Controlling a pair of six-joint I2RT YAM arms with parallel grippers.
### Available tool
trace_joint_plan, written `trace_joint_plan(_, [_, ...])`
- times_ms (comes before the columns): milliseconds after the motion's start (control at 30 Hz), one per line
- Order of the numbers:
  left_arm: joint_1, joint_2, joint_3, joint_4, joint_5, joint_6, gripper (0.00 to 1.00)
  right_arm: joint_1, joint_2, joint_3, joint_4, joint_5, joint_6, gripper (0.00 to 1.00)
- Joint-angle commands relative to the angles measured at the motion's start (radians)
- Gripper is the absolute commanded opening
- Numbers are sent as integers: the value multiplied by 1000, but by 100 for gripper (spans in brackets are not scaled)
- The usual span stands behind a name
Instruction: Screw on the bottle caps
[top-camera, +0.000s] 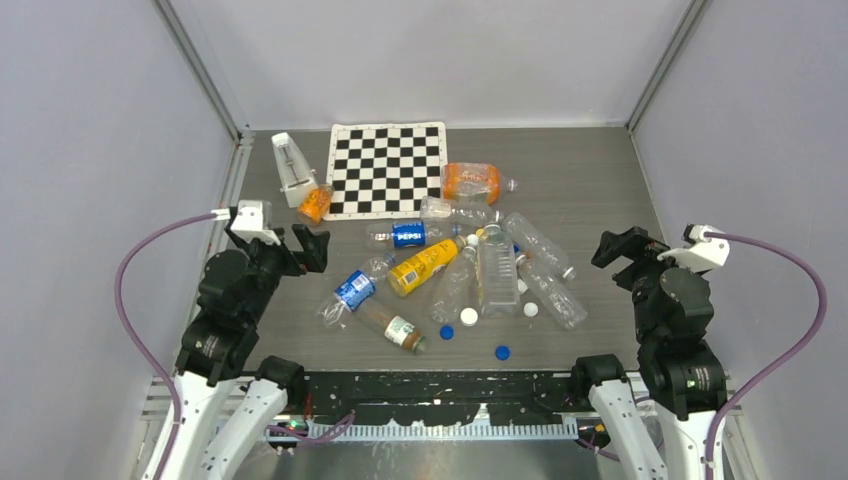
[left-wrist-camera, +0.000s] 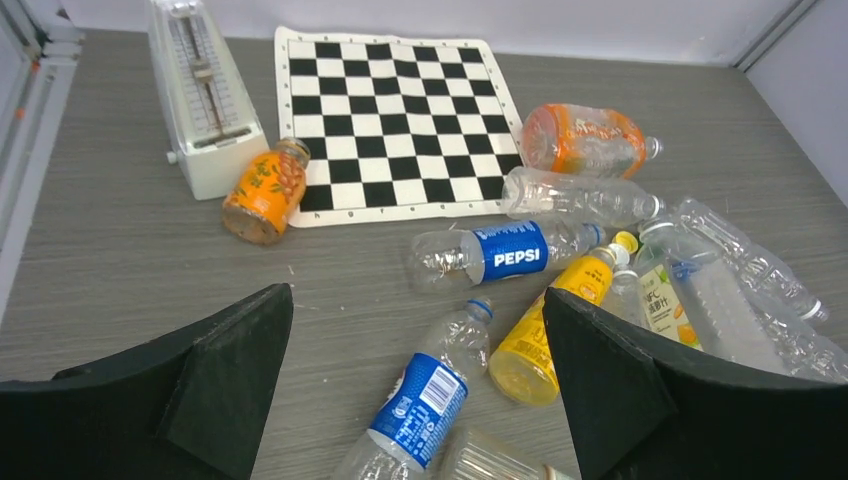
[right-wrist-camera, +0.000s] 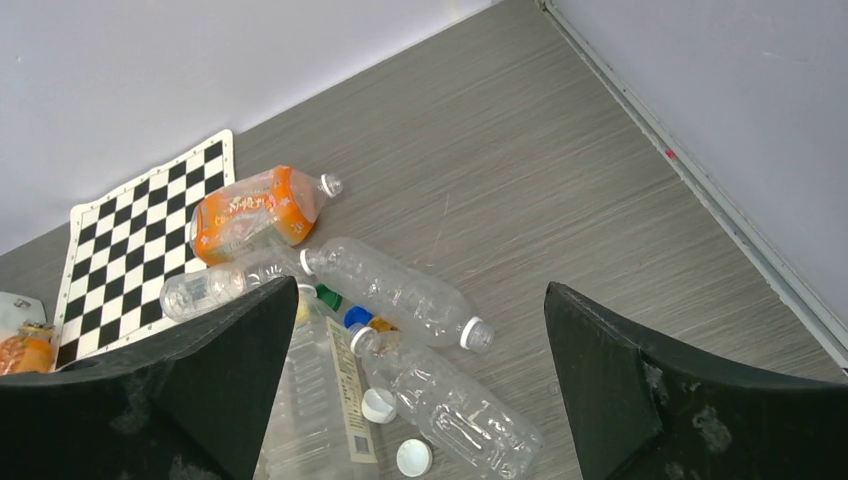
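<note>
- Table (top-camera: 600, 180): grey wood-grain surface, matt.
- Bottles (left-wrist-camera: 575, 195): clear plastic, glossy, creased in places.
- Bottle caps (right-wrist-camera: 413, 457): smooth plastic, slight sheen.
- Checkerboard mat (left-wrist-camera: 400, 110): flat, matt print.
- Metronome (left-wrist-camera: 205, 100): pale, smooth casing.

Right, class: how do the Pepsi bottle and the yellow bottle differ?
The Pepsi bottle is clear with a blue label; the yellow bottle is yellow nearly all over. In the top view the Pepsi bottle lies straight across the table; the yellow bottle slants. Both lie on their sides, necks toward the right.
</note>
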Motion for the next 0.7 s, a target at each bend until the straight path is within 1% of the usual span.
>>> trace_joint_plan(0, [-3, 71, 28, 3, 49, -58, 100, 4, 43, 22, -22, -33, 17, 100])
trace_joint_plan(100, [-2, 145, 87, -71, 94, -65, 100, 4, 110, 58, -70, -96, 35, 100])
trace_joint_plan(133, [-2, 183, 110, -101, 130, -69, 100, 4, 127, 67, -102, -111, 45, 100])
trace_joint_plan(200, [-2, 235, 142, -139, 157, -80, 100, 4, 182, 97, -156, -147, 67, 100])
trace_joint_plan(267, [-2, 276, 167, -166, 192, -88, 100, 4, 251, 123, -209, -178, 96, 100])
trace_joint_plan(400, [-2, 342, 192, -187, 268, -137, 100, 4, 307, 159, -272, -232, 187, 100])
trace_joint_plan(433, [-2, 356, 194, -188, 286, -146, 99, 4, 307, 157, -271, -249, 205, 100])
trace_joint_plan(500, [-3, 383, 196, -186, 313, -172, 99, 4, 289, 138, -242, -351, 239, 100])
trace_joint_plan(533, [-3, 398, 198, -182, 328, -186, 99, 4, 262, 124, -224, -433, 245, 100])
trace_joint_plan(600, [-3, 440, 200, -178, 364, -226, 99, 4, 199, 63, -140, -543, 251, 100])
trace_joint_plan(633, [-4, 462, 204, -173, 387, -241, 99, 3, 188, 23, -85, -558, 260, 100])
trace_joint_plan(667, [-5, 487, 209, -169, 406, -257, 99, 3, 180, 7, -72, -570, 281, 100])
